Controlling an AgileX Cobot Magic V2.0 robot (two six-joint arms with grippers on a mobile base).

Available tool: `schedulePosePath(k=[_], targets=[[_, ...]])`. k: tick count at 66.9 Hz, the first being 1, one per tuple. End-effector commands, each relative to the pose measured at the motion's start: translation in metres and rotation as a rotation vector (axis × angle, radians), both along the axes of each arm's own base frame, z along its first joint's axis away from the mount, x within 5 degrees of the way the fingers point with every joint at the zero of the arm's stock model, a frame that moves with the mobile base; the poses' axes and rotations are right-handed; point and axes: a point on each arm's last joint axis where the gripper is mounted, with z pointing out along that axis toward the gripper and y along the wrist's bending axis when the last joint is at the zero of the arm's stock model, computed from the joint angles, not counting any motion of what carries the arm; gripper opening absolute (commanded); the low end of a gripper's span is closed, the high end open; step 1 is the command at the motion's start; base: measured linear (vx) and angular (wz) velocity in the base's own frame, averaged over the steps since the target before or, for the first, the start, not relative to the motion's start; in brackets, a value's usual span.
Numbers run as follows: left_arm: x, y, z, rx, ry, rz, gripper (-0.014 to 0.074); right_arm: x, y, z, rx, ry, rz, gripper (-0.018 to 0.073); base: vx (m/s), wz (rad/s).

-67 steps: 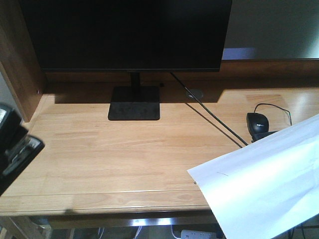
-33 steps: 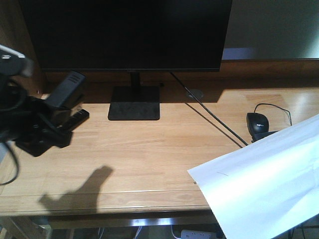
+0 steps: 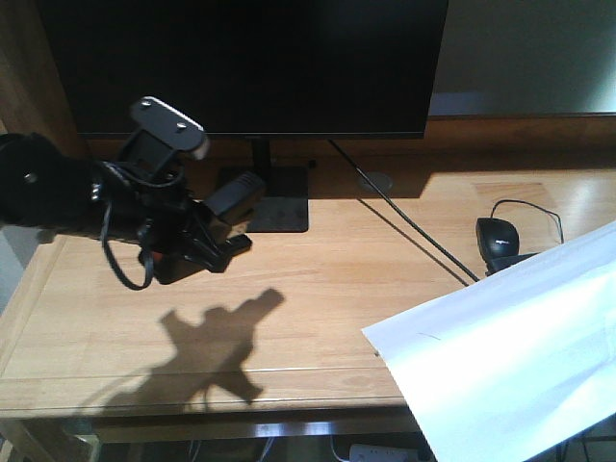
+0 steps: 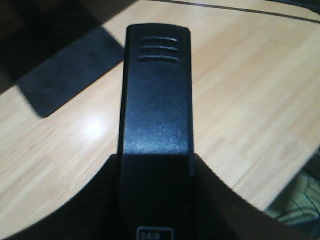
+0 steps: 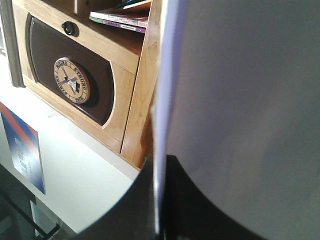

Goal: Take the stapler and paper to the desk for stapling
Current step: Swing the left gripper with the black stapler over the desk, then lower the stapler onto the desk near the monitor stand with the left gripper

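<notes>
While left gripper (image 3: 197, 236) clamps stapler (image 4: 156, 100) over open desk (image 3: 337, 279), right gripper (image 5: 160, 172) pinches paper (image 3: 510, 356) edge.

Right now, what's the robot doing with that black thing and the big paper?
Its left fingers hold the stapler in the air over the desk, near the monitor stand. Its right fingers pinch the paper, which hangs over the desk's right front corner. Stapler and paper are far apart, so no stapling yet.

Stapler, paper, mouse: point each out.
stapler (image 4: 156, 115): left wrist view, on its black top cover.
paper (image 3: 510, 356): front view, middle of the white sheet.
mouse (image 3: 497, 237): front view, on its black back.
</notes>
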Motion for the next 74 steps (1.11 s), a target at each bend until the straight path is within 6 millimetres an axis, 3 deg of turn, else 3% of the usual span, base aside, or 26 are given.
schedulePosePath(k=[1, 8, 16, 38, 50, 67, 74], targets=[[0.007, -0.01, 0.025, -0.059, -0.12, -0.09, -0.0007, -0.002, 0.0, 0.014, 0.013, -0.094, 0.004, -0.0005, 0.0, 0.0], [0.01, -0.017, 0.018, -0.022, -0.146, -0.227, -0.0007, -0.002, 0.0, 0.014, 0.013, -0.094, 0.004, -0.0005, 0.0, 0.0], [0.017, -0.013, 0.014, -0.046, -0.154, -0.247, -0.0007, -0.002, 0.0, 0.014, 0.013, -0.094, 0.004, -0.0005, 0.0, 0.0], [0.038, 0.038, -0.007, -0.106, -0.055, -0.315, -0.0007, -0.002, 0.0, 0.014, 0.013, -0.094, 0.004, -0.0005, 0.0, 0.0], [0.061, 0.076, -0.021, -0.136, -0.006, -0.295, -0.0007, -0.002, 0.0, 0.014, 0.013, -0.094, 0.004, -0.0005, 0.0, 0.0], [0.091, 0.086, -0.038, -0.293, -0.023, -0.587, -0.0007, -0.002, 0.0, 0.014, 0.013, -0.094, 0.004, -0.0005, 0.0, 0.0], [0.104, 0.087, -0.054, -0.299, -0.001, -0.593, -0.0007, -0.002, 0.0, 0.014, 0.013, -0.094, 0.004, -0.0005, 0.0, 0.0]])
